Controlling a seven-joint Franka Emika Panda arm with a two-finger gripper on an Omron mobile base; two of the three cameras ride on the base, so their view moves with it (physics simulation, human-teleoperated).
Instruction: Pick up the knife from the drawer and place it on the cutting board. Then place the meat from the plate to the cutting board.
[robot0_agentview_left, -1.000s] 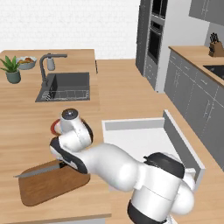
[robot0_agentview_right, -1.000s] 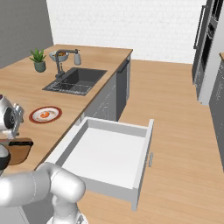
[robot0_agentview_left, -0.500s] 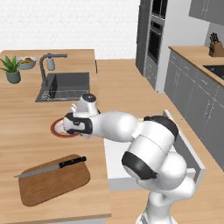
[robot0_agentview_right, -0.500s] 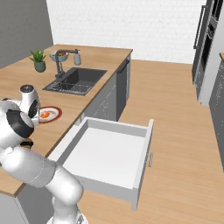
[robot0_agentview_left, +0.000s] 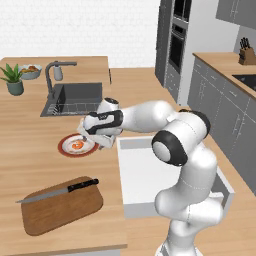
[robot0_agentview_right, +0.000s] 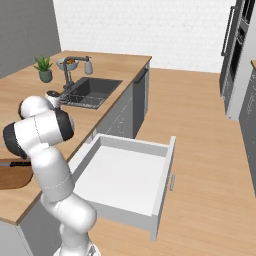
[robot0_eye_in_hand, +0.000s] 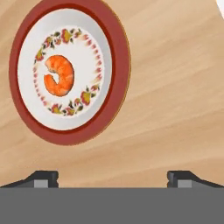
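The knife lies flat on the brown cutting board near the counter's front edge, black handle to the right. Its handle and the cutting board also peek out behind the arm in the right base view. The meat rests in the middle of the red-rimmed plate. My gripper hovers open just over the plate's right side. Seen from the hand, the meat sits on the plate up and left of my gripper, nothing between the fingertips. The drawer stands open and white inside.
A sink with a tap lies just behind the plate. A potted plant and a grey bowl stand at the back left. The open drawer juts into the floor space beside the counter.
My arm has swung from the cutting board, where it left the knife, back and right over the plate. Over the last half second the hand has settled at the plate's right side.
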